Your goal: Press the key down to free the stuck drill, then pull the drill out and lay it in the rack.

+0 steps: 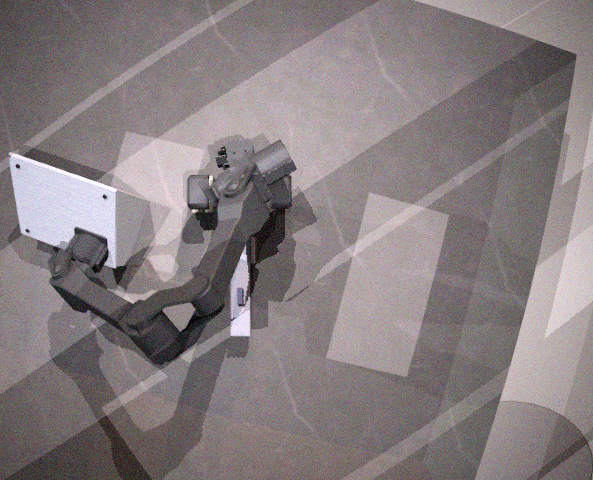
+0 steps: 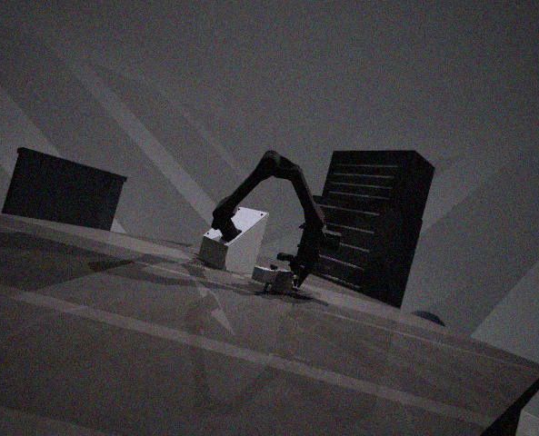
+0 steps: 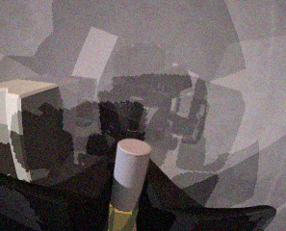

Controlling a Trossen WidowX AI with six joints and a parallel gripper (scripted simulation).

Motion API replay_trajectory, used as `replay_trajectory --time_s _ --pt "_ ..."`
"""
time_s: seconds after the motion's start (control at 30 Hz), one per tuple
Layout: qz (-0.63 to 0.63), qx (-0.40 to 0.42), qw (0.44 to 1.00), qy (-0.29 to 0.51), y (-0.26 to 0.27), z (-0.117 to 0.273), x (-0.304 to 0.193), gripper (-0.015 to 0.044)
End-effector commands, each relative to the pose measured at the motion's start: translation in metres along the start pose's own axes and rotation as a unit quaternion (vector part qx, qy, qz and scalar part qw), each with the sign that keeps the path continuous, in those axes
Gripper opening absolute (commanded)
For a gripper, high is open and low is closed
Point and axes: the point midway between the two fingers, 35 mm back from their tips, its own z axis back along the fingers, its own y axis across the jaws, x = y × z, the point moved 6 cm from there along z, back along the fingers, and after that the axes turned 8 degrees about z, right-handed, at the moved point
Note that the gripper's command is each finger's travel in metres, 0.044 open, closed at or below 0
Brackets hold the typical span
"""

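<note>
One drill [image 3: 131,168], pinched in the closed hand [image 1: 239,188] [image 2: 295,282] [image 3: 129,156], free end exposed, seemingly clear of any socket. Best carried steadily to the rack, lowered gently, released only once supported.

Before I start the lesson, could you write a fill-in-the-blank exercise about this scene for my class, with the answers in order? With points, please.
1. The arm [image 1: 229,206] [image 2: 304,197] is mounted on a sloped block [image 1: 63,198] [image 2: 250,218] coloured ____.
2. The gripper [image 1: 239,193] [image 2: 294,280] [image 3: 129,156] is closed on a cylinder [image 3: 131,166] with a ____ lower part.
3. In the exterior picture, the tall dark cabinet [image 2: 401,225] appears on the ____ side of the arm.

Missing words: white; yellow; right.
</note>
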Motion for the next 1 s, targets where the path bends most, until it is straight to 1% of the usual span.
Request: replay_trajectory --time_s 0.0,0.73,0.97 --pt "-0.003 -0.001 1.000 -0.001 -0.003 0.000 0.006 0.0000" --pt "-0.003 -0.002 1.000 -0.003 -0.008 0.000 0.039 0.0000" --pt "-0.003 -0.002 1.000 -0.003 -0.005 0.004 0.037 0.0000"
